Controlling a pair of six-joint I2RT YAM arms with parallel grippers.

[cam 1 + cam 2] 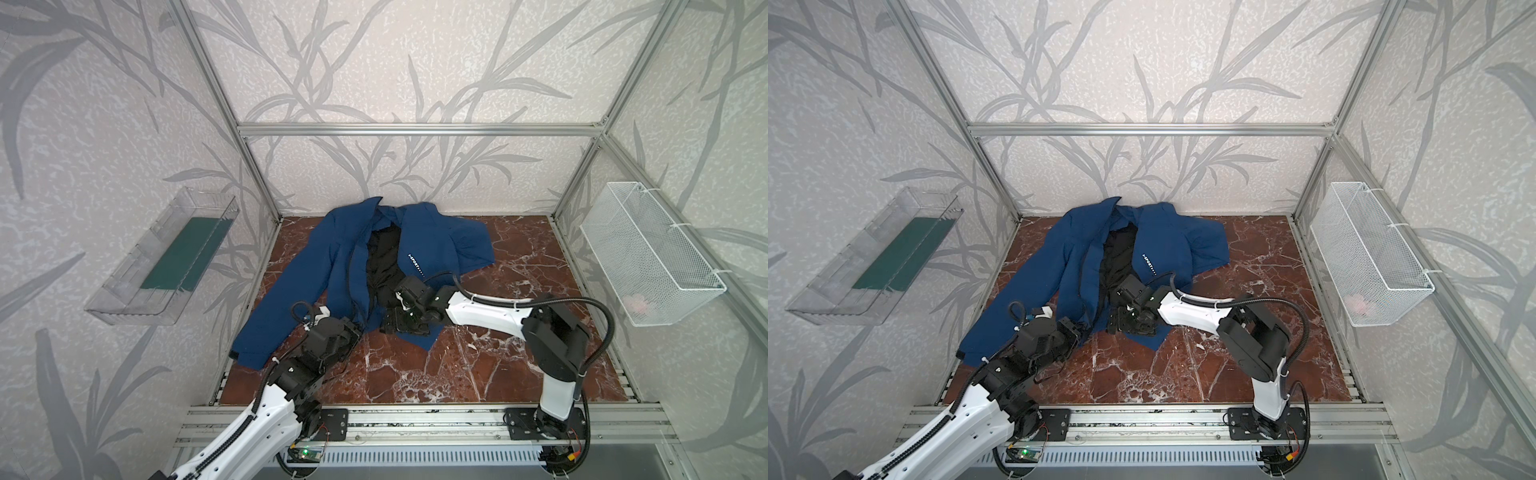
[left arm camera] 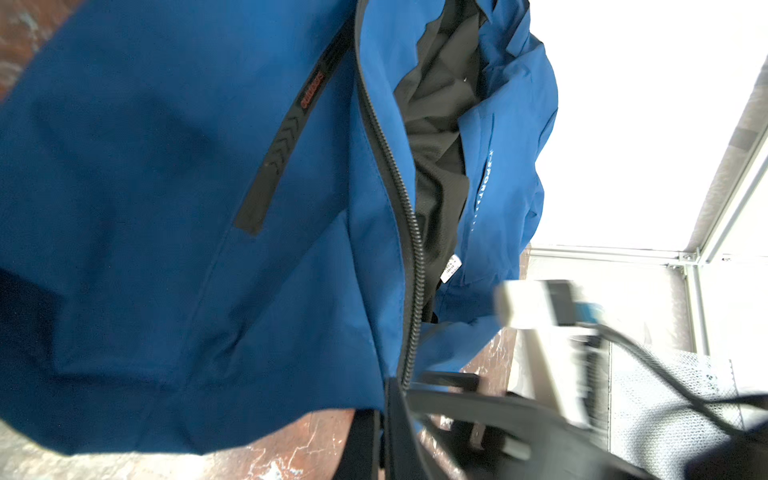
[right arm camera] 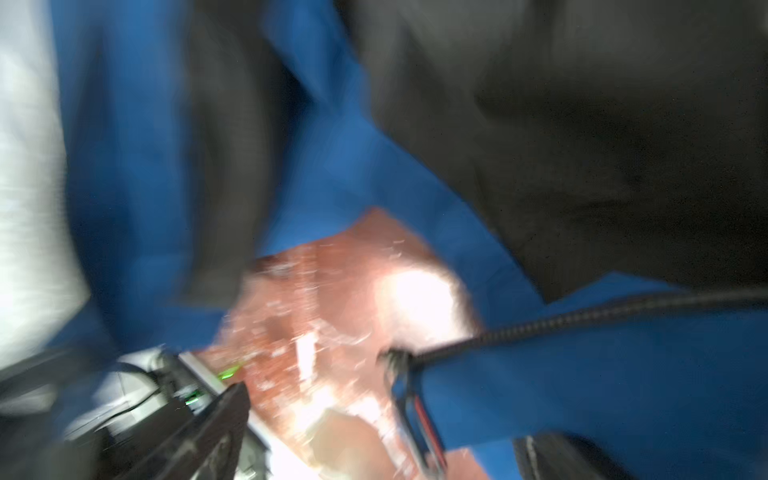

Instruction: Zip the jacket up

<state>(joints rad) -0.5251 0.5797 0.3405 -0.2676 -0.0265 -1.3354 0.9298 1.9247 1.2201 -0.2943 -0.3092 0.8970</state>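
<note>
**A:** Begin at the left gripper [image 2: 384,415]. How do its fingers stand?

**B:** Pressed together, pinching the jacket [image 2: 166,208] at its bottom hem, right where the black zipper teeth [image 2: 411,249] end (its wrist view shows the blue cloth running down into the fingers).

**A:** And the right gripper [image 3: 382,419]?

**B:** Spread wide. Its wrist view is blurred, but one dark finger [image 3: 216,424] sits far from its mate. In the gap between them shows a metal zipper slider [image 3: 399,365] at the end of a second row of teeth, over the bare table [image 3: 332,282].

**A:** Where are the two in both top views?

**B:** Both are at the jacket's near hem. The left gripper [image 1: 356,330] [image 1: 1075,328] is at the corner of the left front panel. The right gripper [image 1: 401,324] [image 1: 1129,324] is over the right panel's hem, near it.

**A:** And the jacket [image 1: 432,237] [image 1: 1167,245] itself?

**B:** It lies front up on the red-brown marble table [image 1: 498,361], toward the far left part, with its collar against the back wall. It is unzipped, with the black lining [image 1: 384,253] showing down the middle. White lettering [image 1: 413,264] runs beside the opening. One sleeve [image 1: 270,316] stretches to the near left edge.

**A:** Farther out?

**B:** There is a clear tray [image 1: 124,299] on the left wall and a white wire basket [image 1: 648,257] on the right wall, both well apart from the jacket.
</note>
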